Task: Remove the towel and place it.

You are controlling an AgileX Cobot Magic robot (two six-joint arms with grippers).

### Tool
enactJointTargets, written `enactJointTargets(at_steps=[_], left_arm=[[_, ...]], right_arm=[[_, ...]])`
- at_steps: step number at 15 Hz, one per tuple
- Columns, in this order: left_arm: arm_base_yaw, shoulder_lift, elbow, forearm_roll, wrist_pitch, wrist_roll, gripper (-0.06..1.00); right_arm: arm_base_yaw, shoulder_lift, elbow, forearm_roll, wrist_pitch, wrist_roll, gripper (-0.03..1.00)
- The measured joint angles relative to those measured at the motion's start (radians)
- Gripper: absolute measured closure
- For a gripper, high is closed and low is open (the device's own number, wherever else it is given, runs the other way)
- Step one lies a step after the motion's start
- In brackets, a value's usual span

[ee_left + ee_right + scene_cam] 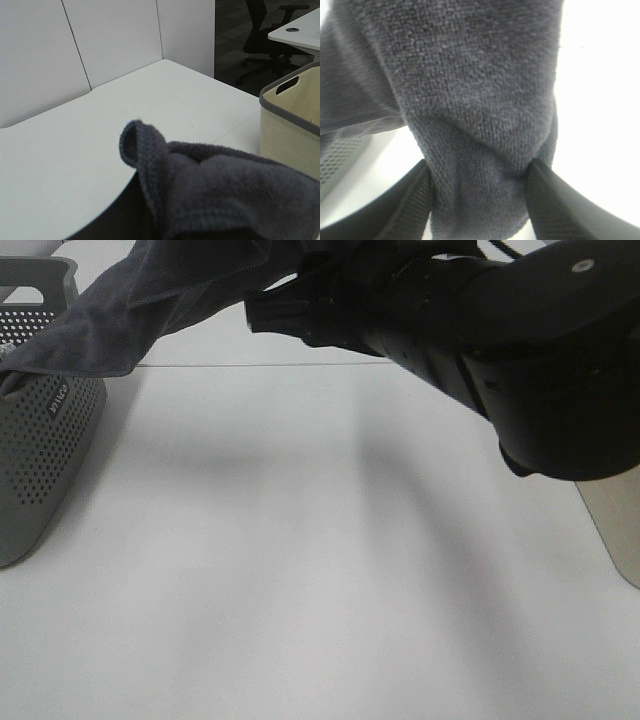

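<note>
The dark charcoal-grey towel (110,330) trails from the grey perforated basket (40,450) at the left, up to the top of the exterior view. My right gripper (480,170) is shut on a bunched fold of the towel (480,100), with one black finger (405,210) on each side. My right arm (480,330) reaches across from the right, and its gripper shows near the top middle. In the left wrist view the towel (225,190) bunches up high above the table, right at my left gripper, and covers its fingers.
A beige bin with a grey rim (290,130) stands on the white table (300,570), and its edge shows at the far right (615,530). White partition walls (100,45) rise behind the table. The grey basket's wall also shows in the right wrist view (340,155).
</note>
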Motion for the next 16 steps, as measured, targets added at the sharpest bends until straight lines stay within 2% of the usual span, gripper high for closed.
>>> enactJointTargets(at_steps=[3,6,9,10,13,15,16], left_arm=[[0.0,0.0,0.0,0.005,-0.001,0.0,0.93],[0.0,0.0,0.0,0.006,-0.004,0.0,0.93],[0.0,0.0,0.0,0.006,-0.004,0.0,0.93],[0.0,0.0,0.0,0.009,0.006,0.023,0.93],[0.0,0.0,0.0,0.064,0.074,0.177,0.93],[0.0,0.0,0.0,0.106,0.091,0.303,0.93],[0.0,0.0,0.0,0.13,0.095,0.399,0.93]], right_arm=[[0.0,-0.037,-0.001,0.117,-0.057,-0.121,0.44],[0.0,-0.064,-0.001,0.132,-0.071,-0.174,0.51],[0.0,-0.068,-0.001,0.151,-0.071,-0.225,0.76],[0.0,-0.075,-0.001,0.198,-0.066,-0.301,0.95],[0.0,-0.158,-0.001,0.337,-0.034,-0.53,0.96],[0.0,-0.221,-0.001,0.36,-0.006,-0.639,0.96],[0.0,-0.265,-0.001,0.363,0.021,-0.695,0.96]])
